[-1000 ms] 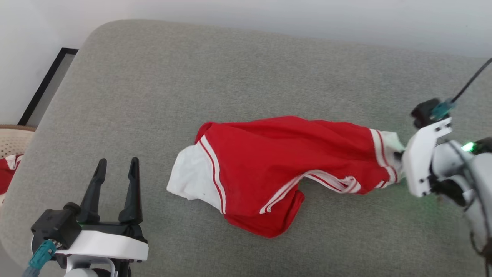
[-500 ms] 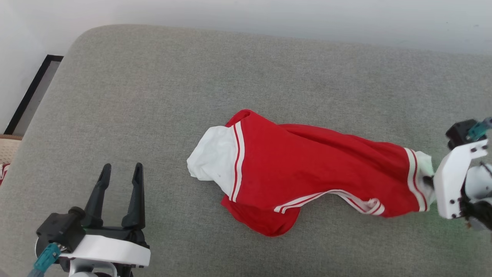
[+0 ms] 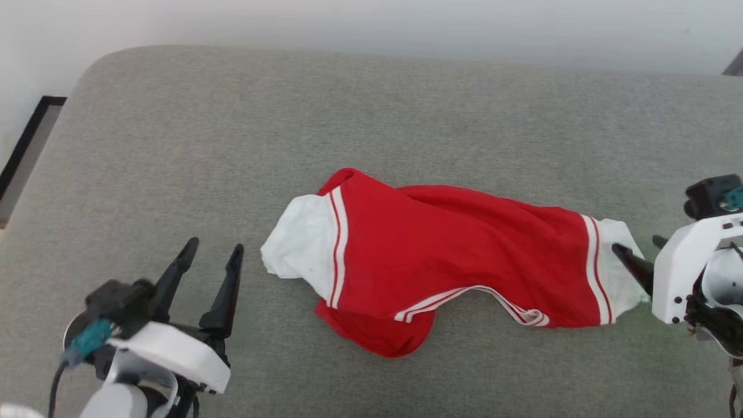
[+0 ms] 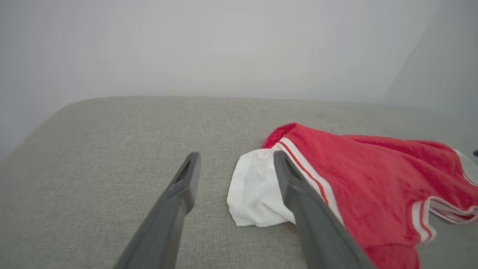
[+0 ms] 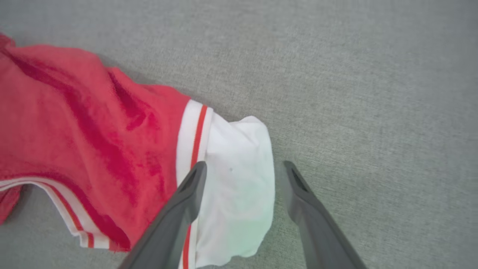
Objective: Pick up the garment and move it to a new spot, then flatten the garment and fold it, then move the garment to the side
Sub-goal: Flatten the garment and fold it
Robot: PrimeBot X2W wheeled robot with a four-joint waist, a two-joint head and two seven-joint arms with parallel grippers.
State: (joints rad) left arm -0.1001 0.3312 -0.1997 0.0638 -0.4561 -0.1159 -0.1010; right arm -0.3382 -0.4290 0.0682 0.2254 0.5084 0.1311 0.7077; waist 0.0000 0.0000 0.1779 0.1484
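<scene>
The garment [image 3: 464, 255] lies crumpled and stretched sideways near the middle of a grey upholstered cushion [image 3: 371, 116], red body up, with a white sleeve bunched at each end and red-and-white striped trim where each sleeve meets the body. A striped hem curves along its near edge, and a fold of red cloth pokes out beneath it toward the robot. No print shows on the side facing up. The right end effector [image 3: 638, 244] sits at the garment's right end with its two dark fingers spread apart. In the right wrist view one finger [image 5: 186, 198] lies over the white sleeve beside the striped band, and the other stands just past the sleeve's edge over bare cushion. Nothing is pinched between them, and whether the finger presses the cloth I cannot tell. The left end effector [image 3: 213, 248] is low on the left, fingers likewise spread wide and empty, apart from the garment. The left wrist view shows the left white sleeve [image 4: 254, 194] ahead of it. A pale wall [image 3: 371, 23] runs behind the cushion, and a dark-framed strip [image 3: 26, 145] shows at the far left.
</scene>
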